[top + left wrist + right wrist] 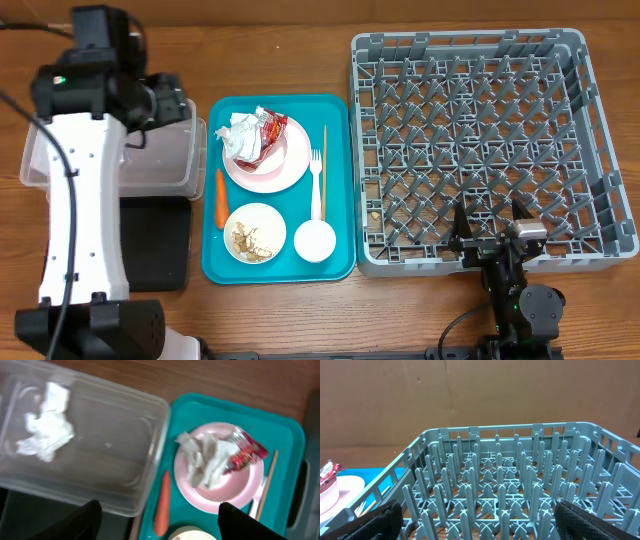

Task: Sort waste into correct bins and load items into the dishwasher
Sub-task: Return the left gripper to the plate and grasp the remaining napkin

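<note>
- The left gripper (pixel 159 510) hangs over the clear tub (pixel 150 475), just left of the teal tray (pixel 285 435). Its jaws are spread wide with nothing between them.
- A crumpled napkin (pixel 45 425) lies inside that tub, at the end away from the teal tray.
- On the teal tray's far half, the pink plate (pixel 225 492) carries a second napkin (pixel 202 462), with the red wrapper (pixel 245 455) touching it.
- The carrot (pixel 161 502) lies along the tray's left edge. The bowl (pixel 228 225) of scraps (pixel 250 240) and the white cup (pixel 314 240) sit at its near end. The fork (pixel 317 185) and stick (pixel 324 150) lie towards its right.
- The right gripper (pixel 490 228) is wide open and empty at the near rim of the grey rack (pixel 420 263), right of the teal tray. I see no dishes in the rack.
- The call: waste sorting is in hand and loading hasn't begun.
- Next, the left arm likely needs to swing across to the plate, drop onto the paper and pinch it without catching the wrapper.
</note>
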`<state>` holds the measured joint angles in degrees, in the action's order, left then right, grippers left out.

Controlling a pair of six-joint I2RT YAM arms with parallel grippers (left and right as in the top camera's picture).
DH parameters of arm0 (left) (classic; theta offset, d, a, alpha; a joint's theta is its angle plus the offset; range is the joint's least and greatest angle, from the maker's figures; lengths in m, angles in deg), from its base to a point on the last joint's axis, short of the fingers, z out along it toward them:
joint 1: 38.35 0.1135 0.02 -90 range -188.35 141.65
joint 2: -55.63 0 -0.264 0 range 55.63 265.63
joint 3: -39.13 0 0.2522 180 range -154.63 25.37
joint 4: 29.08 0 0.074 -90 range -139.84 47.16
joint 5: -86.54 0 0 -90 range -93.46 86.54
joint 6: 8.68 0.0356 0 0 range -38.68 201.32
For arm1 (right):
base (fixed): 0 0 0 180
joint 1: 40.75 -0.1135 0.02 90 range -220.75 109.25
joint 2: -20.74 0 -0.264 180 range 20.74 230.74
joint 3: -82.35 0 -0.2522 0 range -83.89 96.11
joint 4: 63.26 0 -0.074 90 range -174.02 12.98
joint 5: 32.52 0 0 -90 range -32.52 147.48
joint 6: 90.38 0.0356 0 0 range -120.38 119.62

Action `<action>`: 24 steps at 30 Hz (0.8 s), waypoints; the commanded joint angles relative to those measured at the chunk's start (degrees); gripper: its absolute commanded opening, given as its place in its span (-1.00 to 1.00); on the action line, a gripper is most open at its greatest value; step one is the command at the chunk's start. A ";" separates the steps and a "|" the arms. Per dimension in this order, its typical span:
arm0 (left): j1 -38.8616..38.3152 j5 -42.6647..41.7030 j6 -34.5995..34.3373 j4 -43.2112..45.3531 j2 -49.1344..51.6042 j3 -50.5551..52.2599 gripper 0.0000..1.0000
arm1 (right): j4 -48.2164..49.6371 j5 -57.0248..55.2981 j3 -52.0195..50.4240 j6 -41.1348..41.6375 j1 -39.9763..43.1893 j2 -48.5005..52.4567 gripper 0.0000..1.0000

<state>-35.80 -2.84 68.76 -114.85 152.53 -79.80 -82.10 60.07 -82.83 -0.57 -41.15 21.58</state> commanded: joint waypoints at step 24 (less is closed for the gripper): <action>-10.58 -2.21 8.94 8.02 23.69 1.86 0.47 | 0.44 0.07 -0.61 0.20 0.20 -0.66 1.00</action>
<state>-46.25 -4.56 76.02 -107.22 173.87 -78.42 -82.10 60.07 -82.83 -0.57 -41.15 21.58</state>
